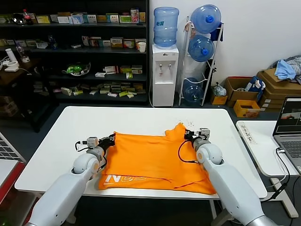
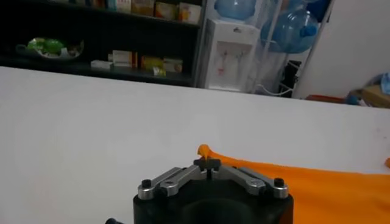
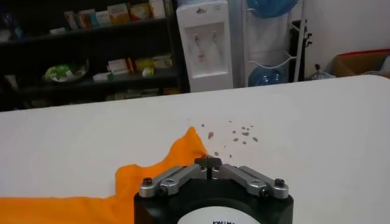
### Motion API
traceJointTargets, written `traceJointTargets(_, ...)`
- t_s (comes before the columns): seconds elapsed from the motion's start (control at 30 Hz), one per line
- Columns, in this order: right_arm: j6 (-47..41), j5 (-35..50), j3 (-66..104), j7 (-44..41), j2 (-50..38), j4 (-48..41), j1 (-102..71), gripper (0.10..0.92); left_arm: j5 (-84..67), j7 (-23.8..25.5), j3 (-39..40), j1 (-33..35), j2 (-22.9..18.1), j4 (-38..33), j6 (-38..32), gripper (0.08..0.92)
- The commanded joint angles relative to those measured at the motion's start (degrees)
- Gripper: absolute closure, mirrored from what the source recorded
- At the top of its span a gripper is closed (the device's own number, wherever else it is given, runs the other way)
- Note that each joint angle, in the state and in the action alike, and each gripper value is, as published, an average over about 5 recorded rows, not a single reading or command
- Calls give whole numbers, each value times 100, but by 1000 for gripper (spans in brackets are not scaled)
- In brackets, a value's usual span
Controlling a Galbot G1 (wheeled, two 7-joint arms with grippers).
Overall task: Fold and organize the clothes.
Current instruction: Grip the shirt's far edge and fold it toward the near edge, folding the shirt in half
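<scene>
Both grippers are pinching the orange T-shirt (image 1: pixel 153 160) on the white table (image 1: pixel 61 141).
Left gripper (image 2: pixel 208 163) and right gripper (image 3: pixel 208 162) are closing on far corners; only the head view is showing the lettering (image 1: pixel 123 179).

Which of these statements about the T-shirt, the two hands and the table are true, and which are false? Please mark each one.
1. The orange T-shirt lies on the white table. True.
2. The left hand is shut on the T-shirt's far left corner. True.
3. The right hand hangs high above the table, holding nothing. False: it is low at the T-shirt's far right corner, shut on the fabric.
4. The white lettering is at the far edge of the T-shirt. False: it is at the near edge, on the left.
5. A laptop stands on the side table to the right. True.
</scene>
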Motion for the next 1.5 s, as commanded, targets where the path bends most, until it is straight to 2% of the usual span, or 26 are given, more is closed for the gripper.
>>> traceJointTargets(0.03, -3, 425, 192, 232, -574, 1544, -785, 901, 60, -29, -537, 873, 372, -1494, -212, 905)
traceJointTargets(0.27, -265, 880, 531, 580, -1375, 2841, -1789, 901, 53, -181, -816, 1809, 768, -2647, -172, 905)
traceJointTargets(0.47, -408, 1047, 949, 819, -1698, 3575, -2530, 901, 63, -313, -885, 2379, 965, -3243, -146, 905)
traceJointTargets(0.77, -637, 1243, 1184, 1115, -1807, 4071, -3044, 901, 233, -550, -1019, 2968, 1114, -3571, -52, 905)
traceJointTargets(1.13, -925, 1184, 1402, 1266, -1928, 4327, -3536, 889, 236, -620, -1106, 3304, 1046, -3681, 66, 899)
traceJointTargets(1.27, -950, 1157, 1561, 1226, -1992, 4407, -3714, 801, 209, -665, -1151, 3325, 1051, -3741, 124, 836)
traceJointTargets(1.5, -750, 1096, 1960, 1151, -1931, 4459, -4007, 593, 199, -710, -1503, 3656, 1002, -3961, 294, 637)
